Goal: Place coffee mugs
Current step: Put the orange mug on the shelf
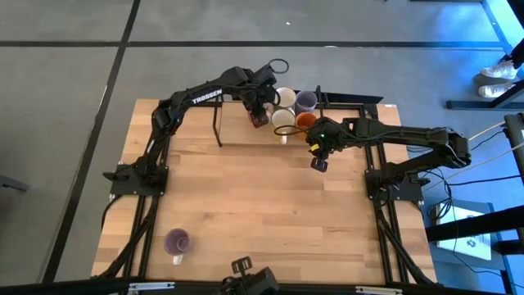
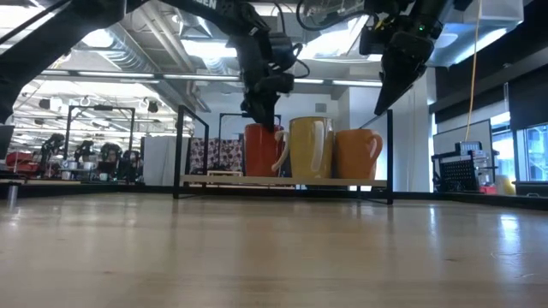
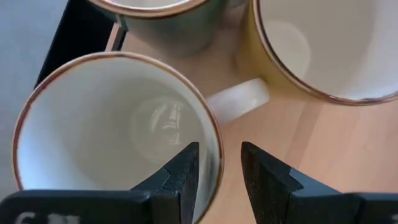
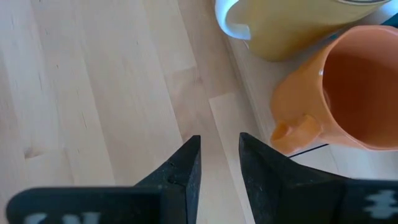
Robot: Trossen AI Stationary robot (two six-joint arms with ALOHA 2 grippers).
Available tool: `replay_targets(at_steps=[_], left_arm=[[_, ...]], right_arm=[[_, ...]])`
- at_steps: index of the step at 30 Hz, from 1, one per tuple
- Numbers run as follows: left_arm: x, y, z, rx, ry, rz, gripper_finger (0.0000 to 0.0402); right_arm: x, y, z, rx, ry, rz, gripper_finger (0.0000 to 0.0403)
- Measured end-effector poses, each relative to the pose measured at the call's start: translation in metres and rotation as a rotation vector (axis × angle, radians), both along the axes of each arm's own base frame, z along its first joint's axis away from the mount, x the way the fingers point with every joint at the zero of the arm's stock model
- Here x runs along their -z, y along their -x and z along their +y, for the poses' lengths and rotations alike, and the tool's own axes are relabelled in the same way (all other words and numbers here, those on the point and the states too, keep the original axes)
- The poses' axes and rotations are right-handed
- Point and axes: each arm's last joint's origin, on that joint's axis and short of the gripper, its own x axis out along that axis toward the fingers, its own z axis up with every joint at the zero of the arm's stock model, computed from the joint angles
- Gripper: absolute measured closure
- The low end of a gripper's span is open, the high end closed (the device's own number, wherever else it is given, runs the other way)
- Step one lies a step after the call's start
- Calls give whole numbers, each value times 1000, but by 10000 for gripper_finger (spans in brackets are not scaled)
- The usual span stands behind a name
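Observation:
Several mugs stand on a low black-framed shelf (image 2: 214,180) at the table's far edge: a red mug (image 1: 260,120) with a white inside (image 3: 112,124), two cream mugs (image 1: 283,120) (image 1: 284,97), a lavender mug (image 1: 306,100) and an orange mug (image 1: 304,121). A dark purple mug (image 1: 177,241) stands on the table near its near-left corner. My left gripper (image 3: 221,155) is open above the red mug (image 2: 261,150), with one finger inside its rim and one outside. My right gripper (image 4: 219,149) is open and empty over bare wood, just on the near side of the orange mug (image 4: 360,87). My left gripper points down over the red mug's rim (image 3: 214,149) on the side facing the front cream mug. A strip of wood shows between the outer finger (image 3: 261,174) and the wall. Whether the inner finger (image 3: 186,168) touches the wall, I cannot tell. The mug stands upright on the shelf.
The front cream mug (image 3: 323,43) stands close beside the red one, its handle (image 3: 239,99) pointing toward the near side of the table. The shelf's thin black posts (image 2: 178,150) rise at its ends. The broad middle and near part of the table (image 1: 262,213) is bare wood.

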Motion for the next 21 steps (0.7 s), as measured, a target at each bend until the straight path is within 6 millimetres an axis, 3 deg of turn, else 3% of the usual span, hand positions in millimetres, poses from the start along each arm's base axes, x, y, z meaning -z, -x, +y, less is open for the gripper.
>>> replay_targets(at_steps=[5, 12, 21], left_arm=[[0, 0, 1, 57, -24, 4, 302], [0, 1, 3, 114, -51, 16, 384], [-1, 5, 5, 294, -104, 58, 386]], right_arm=[[0, 0, 0, 0, 0, 0, 306], [0, 0, 0, 3, -1, 0, 306], [0, 0, 0, 3, -13, -4, 306]])
